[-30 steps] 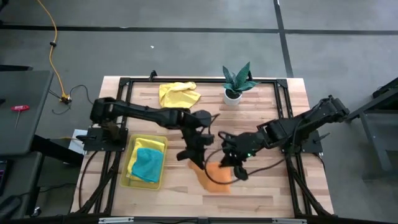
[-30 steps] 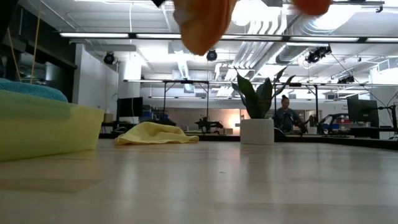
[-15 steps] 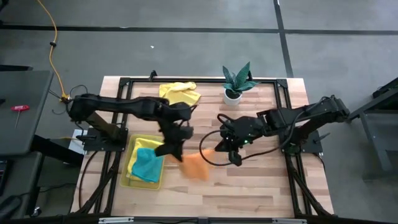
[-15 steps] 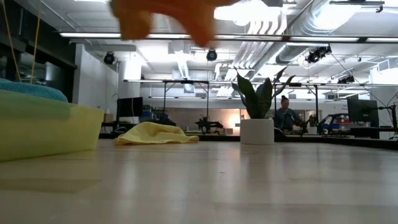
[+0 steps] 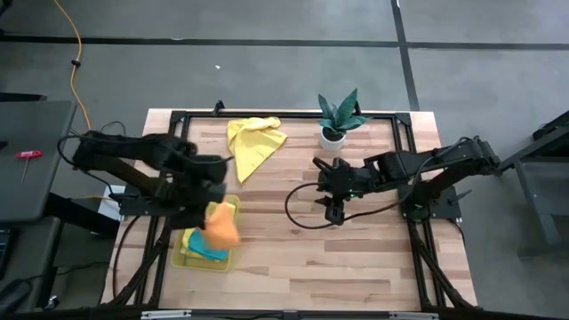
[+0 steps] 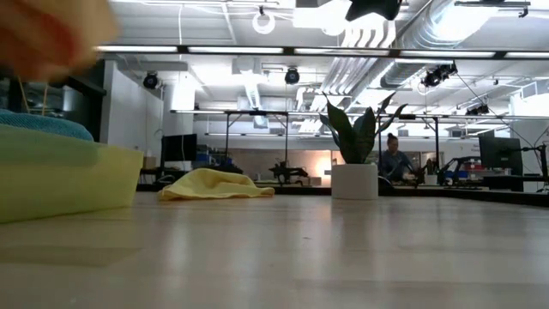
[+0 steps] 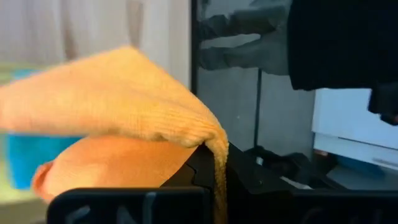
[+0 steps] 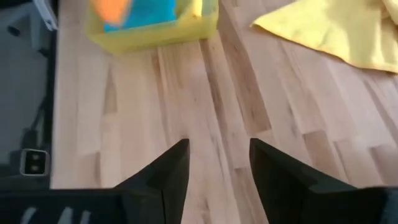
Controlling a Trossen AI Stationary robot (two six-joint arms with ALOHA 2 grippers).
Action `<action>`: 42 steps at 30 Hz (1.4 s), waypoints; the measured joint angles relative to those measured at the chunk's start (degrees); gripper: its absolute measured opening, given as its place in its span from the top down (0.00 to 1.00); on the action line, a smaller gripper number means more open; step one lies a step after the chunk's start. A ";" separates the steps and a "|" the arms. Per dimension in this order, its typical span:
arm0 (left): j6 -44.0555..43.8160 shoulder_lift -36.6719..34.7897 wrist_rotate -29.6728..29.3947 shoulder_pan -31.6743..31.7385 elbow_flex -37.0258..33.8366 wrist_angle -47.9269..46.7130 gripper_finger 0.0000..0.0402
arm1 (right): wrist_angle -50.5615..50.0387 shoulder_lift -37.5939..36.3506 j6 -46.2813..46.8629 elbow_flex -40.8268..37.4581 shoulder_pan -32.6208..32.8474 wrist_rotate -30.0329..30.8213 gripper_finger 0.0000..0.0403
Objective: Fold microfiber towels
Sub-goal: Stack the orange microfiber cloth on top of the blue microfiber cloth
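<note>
The left pincer (image 5: 206, 216), pinching the folded orange towel (image 5: 220, 228), hangs high above the yellow tray (image 5: 188, 255), so stowing seems underway and lowering then releasing comes next, while the right pincer (image 5: 332, 210) hovers spread over bare worktop (image 5: 373, 258)

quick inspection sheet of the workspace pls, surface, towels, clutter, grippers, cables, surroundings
surface: light wooden table in a black frame, mostly bare toward the front
job's things: orange towel carried over the yellow tray; teal towel lying in the tray; yellow towel loose and unfolded at the back
clutter: potted plant at the back of the table
grippers: left gripper shut on the orange towel over the tray; right gripper open, empty, over mid table
cables: black cable looping from the right arm; yellow cable on the floor
surroundings: grey floor around the table; a person seated far behind
</note>
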 joint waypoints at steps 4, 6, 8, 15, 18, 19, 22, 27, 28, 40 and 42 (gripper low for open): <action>-8.85 -4.17 -2.11 -5.56 -1.94 1.80 1.00 | -0.21 0.02 -1.33 -0.02 -0.02 0.32 0.60; -12.91 -5.49 -2.60 -7.98 -3.47 2.23 1.00 | -0.21 0.02 -1.33 -0.02 0.00 0.37 0.60; -17.01 -6.47 -2.20 -10.33 -5.59 2.72 1.00 | -0.21 0.04 -1.27 -0.03 0.00 0.38 0.60; -22.56 -7.29 3.21 -13.47 -9.57 12.27 1.00 | -0.19 0.07 -1.16 -0.07 0.00 0.47 0.60; -20.79 -6.04 4.39 -9.23 -9.45 21.27 1.00 | -0.19 0.09 -1.15 -0.09 0.00 1.07 0.60; -20.66 -5.46 5.32 -7.64 -9.45 24.31 1.00 | -0.18 0.09 -1.14 -0.09 0.00 1.20 0.60; -18.51 -3.46 6.29 -3.86 -9.37 31.88 1.00 | -0.16 0.09 -1.23 -0.11 0.00 1.33 0.60; -6.42 -0.34 3.53 -2.35 -11.45 17.52 1.00 | -0.13 0.09 -0.89 -0.11 0.00 1.65 0.60; -4.55 0.08 2.57 -2.35 -12.83 15.16 1.00 | -0.13 0.09 -0.60 -0.11 0.00 1.75 0.60; -3.85 -2.59 6.00 2.83 -26.26 10.11 1.00 | -0.08 0.11 2.35 -0.13 0.00 2.51 0.60; -2.60 -2.77 4.60 4.03 -26.26 7.43 1.00 | -0.08 0.11 2.75 -0.13 0.00 3.80 0.60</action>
